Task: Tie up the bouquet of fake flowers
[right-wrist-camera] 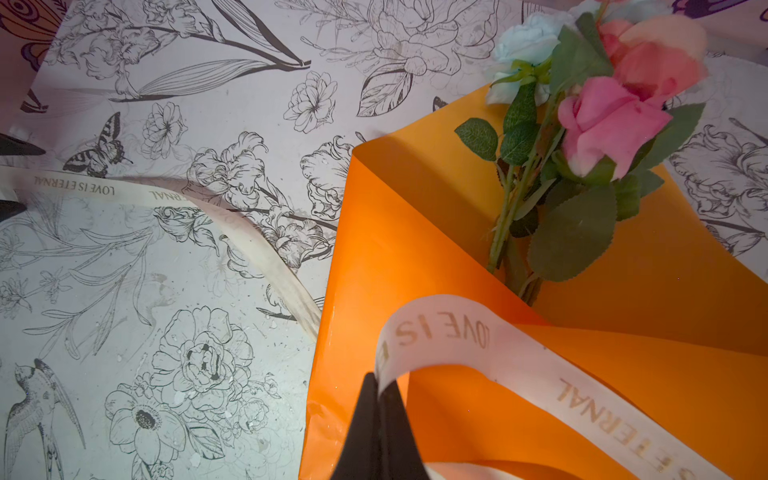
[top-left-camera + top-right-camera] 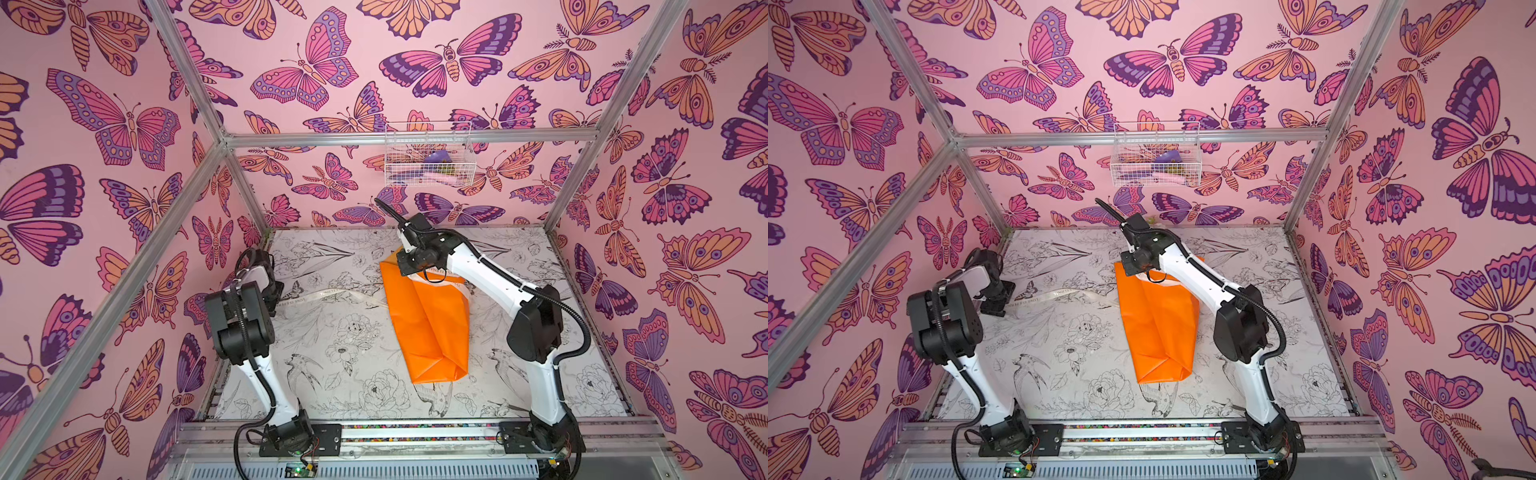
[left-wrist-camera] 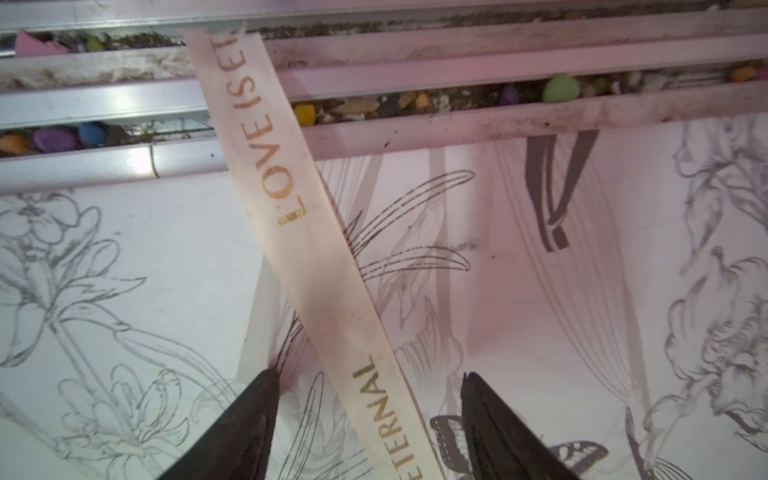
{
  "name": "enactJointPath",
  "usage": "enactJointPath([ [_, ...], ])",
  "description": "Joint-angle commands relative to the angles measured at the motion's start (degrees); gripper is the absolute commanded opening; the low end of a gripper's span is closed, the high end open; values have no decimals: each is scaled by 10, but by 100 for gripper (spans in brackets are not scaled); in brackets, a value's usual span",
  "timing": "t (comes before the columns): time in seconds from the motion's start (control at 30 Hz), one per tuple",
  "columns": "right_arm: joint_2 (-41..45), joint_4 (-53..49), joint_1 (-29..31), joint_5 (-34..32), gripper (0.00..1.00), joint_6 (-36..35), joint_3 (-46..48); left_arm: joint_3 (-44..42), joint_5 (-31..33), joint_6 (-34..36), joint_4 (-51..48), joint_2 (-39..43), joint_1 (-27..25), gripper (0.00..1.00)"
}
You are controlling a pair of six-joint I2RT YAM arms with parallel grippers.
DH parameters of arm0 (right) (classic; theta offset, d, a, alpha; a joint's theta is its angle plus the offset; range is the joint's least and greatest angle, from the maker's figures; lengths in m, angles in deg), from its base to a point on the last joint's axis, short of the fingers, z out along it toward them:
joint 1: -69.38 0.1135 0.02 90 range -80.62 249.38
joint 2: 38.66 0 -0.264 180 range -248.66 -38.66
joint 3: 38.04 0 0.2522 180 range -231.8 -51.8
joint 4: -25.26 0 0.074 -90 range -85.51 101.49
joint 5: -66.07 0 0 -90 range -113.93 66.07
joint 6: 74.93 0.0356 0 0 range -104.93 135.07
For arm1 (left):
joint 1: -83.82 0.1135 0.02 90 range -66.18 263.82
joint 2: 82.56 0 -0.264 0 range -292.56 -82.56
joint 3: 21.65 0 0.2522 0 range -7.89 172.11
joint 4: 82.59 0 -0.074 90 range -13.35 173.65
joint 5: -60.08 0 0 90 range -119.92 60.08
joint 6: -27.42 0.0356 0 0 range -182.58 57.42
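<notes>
Here we are with the bouquet (image 2: 424, 316) lying flat on the table (image 2: 324, 374), a little right of centre. Its folded foot points toward the near edge, and its roses (image 1: 611, 120) spill out of the orange paper (image 1: 415, 249) toward the far edge. The right hand (image 1: 380, 386) is pinched tight on the cream ribbon (image 1: 478, 332), and we can see why. It holds one end up in a loop just above the paper's open throat, where the stems gather, and we judge that to be the spot for the tie. On the other side the ribbon slips out from under the paper and runs flat across the table to the left edge, its tail lying over the rail (image 3: 457, 124) there. And there's the left hand (image 3: 369, 376), fingers apart, one on either side of the ribbon and clamped on nothing. We'd say it's lined up to take that loose end. Whether its tips touch the table we cannot tell.

Now the poses. The right arm (image 2: 490, 270) rises from its base at the near edge with its elbow up high. Its forearm stretches long toward the far edge, and the wrist tips down over the bouquet's flower end. The left arm (image 2: 241, 324) is folded tight, elbow high above its base near the near left corner. Its wrist bends steeply down, so the hand points at the table by the left edge, well apart from the bouquet
</notes>
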Motion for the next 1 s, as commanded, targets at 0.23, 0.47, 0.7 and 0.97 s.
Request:
enactJointPath([
  [0.23,-10,-3,7,2,0,7,-26,36,-40,-91,-121,-74,-40,51],
  [0.47,7,-4,7,-8,0,7,-19,10,-59,-143,-97,-79,-56,23],
  [0.7,16,-4,7,-15,0,8,-8,-28,-133,-96,30,-59,-50,0],
  [0.97,51,9,7,-17,0,7,22,-207,-243,23,381,116,-49,0],
])
